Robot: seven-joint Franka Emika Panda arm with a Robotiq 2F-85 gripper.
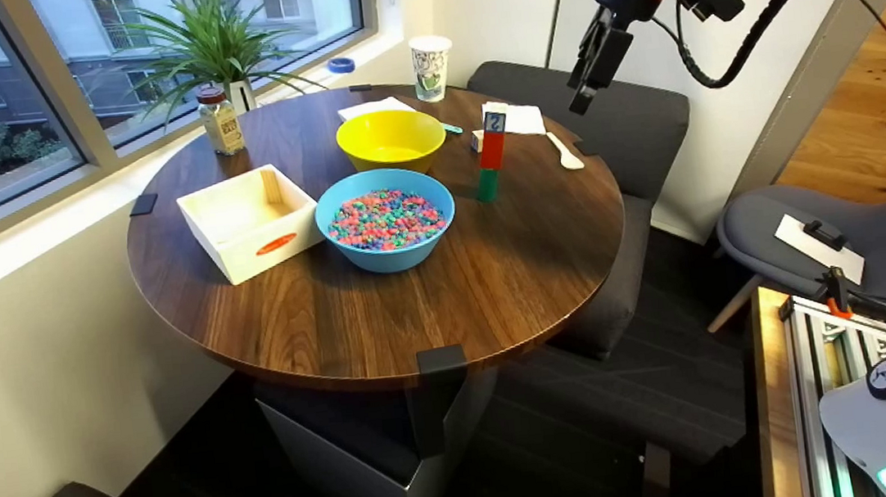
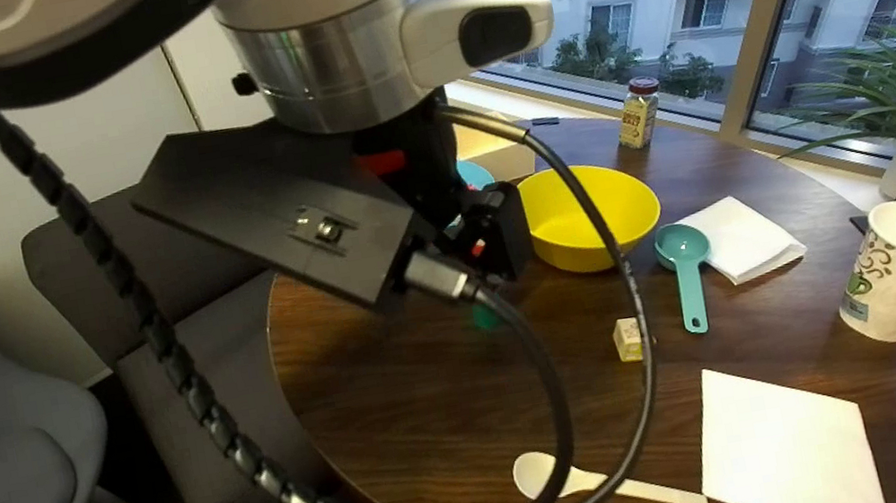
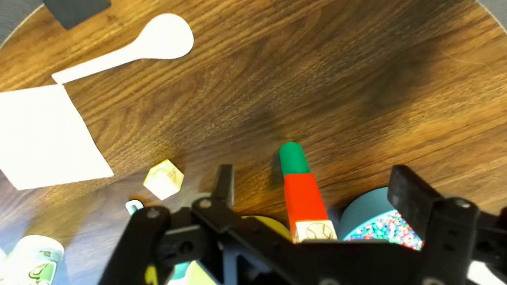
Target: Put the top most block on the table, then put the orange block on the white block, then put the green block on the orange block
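Wrist view: your gripper (image 3: 311,180) spread, empty; topmost block (image 3: 315,230), capping the orange block (image 3: 305,198) and green block (image 3: 294,159) stacked upright on the table (image 3: 277,79), lies beyond the fingertips (image 3: 226,178) and sideways between them.

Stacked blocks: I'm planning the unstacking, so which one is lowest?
The green block, standing on the table; the orange block sits on it, and the baseball-pictured block tops both.
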